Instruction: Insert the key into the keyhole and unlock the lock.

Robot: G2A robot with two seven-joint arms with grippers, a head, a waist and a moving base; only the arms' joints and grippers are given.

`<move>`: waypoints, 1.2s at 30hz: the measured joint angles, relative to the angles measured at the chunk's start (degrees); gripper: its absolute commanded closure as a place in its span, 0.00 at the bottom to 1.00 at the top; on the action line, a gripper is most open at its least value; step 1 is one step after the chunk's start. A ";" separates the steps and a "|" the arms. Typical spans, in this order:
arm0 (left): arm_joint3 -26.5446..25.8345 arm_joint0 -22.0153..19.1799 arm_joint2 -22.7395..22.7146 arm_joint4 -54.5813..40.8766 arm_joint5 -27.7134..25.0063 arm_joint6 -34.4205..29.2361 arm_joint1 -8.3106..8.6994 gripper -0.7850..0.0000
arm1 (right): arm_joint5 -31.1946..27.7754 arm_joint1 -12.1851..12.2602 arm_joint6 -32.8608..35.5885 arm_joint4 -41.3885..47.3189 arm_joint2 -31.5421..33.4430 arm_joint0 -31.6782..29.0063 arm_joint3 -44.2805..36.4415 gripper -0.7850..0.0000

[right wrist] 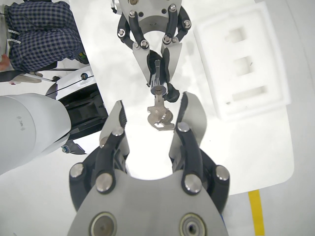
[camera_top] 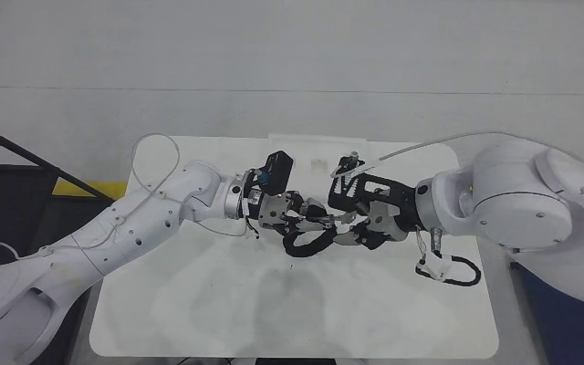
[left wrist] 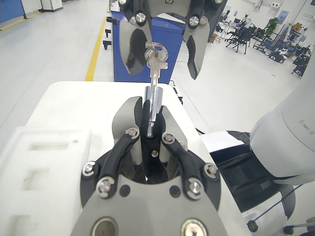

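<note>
Key [left wrist: 156, 60] seated in lock [left wrist: 153, 104]; left gripper [left wrist: 151, 105] pinches lock; right gripper [right wrist: 153, 103] spread around key; I fear turning torque slips lock loose.

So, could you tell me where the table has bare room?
The table is bare across its robot-side half. Crowded: the middle, where the left gripper holds the lock, and the foam tray at the far edge.

left gripper [left wrist: 151, 104] jaws tight together, right gripper [right wrist: 153, 103] jaws wide apart
</note>
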 measured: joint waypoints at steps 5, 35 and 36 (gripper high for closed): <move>0.06 -0.09 0.00 -0.04 0.00 0.09 0.18 1.00 | -6.54 0.82 -1.94 -6.66 2.39 -1.17 -1.47 0.00; -0.46 -0.46 0.00 -2.08 -0.01 -1.84 0.82 1.00 | -20.66 2.11 -8.94 -26.61 7.60 -8.32 -8.61 0.66; -0.45 -0.47 0.00 -2.12 -0.01 -1.93 0.82 1.00 | -20.71 2.04 -8.95 -26.79 7.58 -8.27 -8.66 0.67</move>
